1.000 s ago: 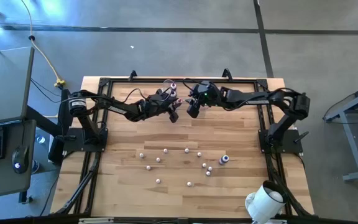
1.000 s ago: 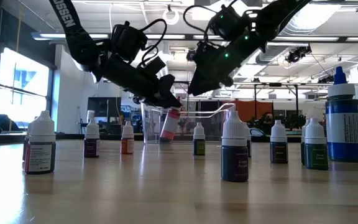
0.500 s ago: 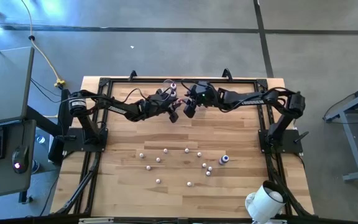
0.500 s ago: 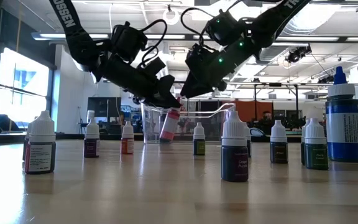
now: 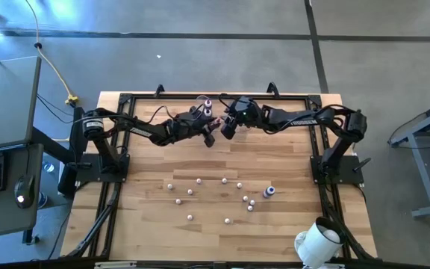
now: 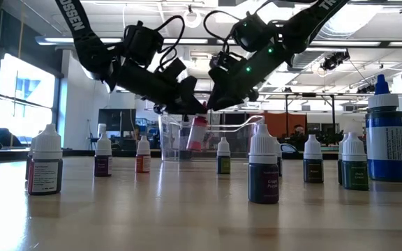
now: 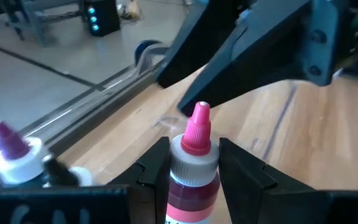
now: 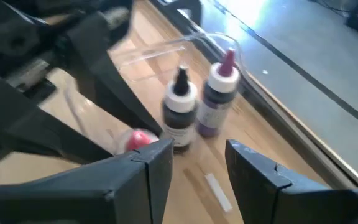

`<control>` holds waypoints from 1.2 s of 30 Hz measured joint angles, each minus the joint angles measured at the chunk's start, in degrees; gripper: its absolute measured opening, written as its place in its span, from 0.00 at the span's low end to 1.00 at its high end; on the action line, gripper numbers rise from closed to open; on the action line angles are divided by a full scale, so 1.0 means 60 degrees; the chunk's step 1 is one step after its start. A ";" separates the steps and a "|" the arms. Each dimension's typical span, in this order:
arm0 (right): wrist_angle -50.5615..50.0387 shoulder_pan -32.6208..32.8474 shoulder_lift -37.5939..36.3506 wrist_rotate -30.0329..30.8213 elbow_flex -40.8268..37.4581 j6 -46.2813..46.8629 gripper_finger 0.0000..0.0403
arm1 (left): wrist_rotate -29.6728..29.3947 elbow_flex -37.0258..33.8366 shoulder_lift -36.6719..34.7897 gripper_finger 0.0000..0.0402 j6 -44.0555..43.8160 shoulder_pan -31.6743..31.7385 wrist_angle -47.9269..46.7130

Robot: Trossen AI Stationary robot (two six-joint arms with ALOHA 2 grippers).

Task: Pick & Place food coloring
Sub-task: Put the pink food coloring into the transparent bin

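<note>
My left gripper point(image 5: 210, 137) is shut on a red food coloring bottle point(image 7: 194, 158) with a pink tip, held near the clear tub point(image 5: 204, 103) at the table's far edge. My right gripper point(image 5: 227, 128) is open and hovers just right of it, with its fingers point(image 8: 148, 168) close to the pink cap point(image 8: 138, 140). I cannot tell whether they touch it. Two bottles, black-tipped point(image 8: 179, 112) and purple-tipped point(image 8: 219, 93), stand in the tub. Several small white-capped bottles point(image 5: 225, 181) stand upright on the near half of the table. My left gripper pinches the red bottle between its two fingers point(image 7: 157, 165), at the shoulder just below the white collar point(image 7: 192, 155). The fingers slant down from the table's left. The bottle point(image 6: 196, 132) hangs nearly upright below them, tip up and lifted clear of the table.
A taller blue bottle point(image 5: 269, 191) stands to the right of the small ones. A big white cylinder point(image 5: 318, 240) sits at the near right corner. Black frame rails run along the table's left, right and far sides. Bare wood lies between the grippers and the bottle cluster.
My left gripper has turned, bringing the red bottle from tilted to nearly upright, and has lifted it slightly. My right gripper has moved toward the table's left, closing in on the held bottle, and has stayed open.
</note>
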 joint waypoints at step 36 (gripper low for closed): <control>-0.2627 0.0077 -0.2435 -0.0363 0.0000 -0.0063 0.35 | -0.1604 0.0022 -0.0019 0.26 -0.1613 0.0000 -0.1258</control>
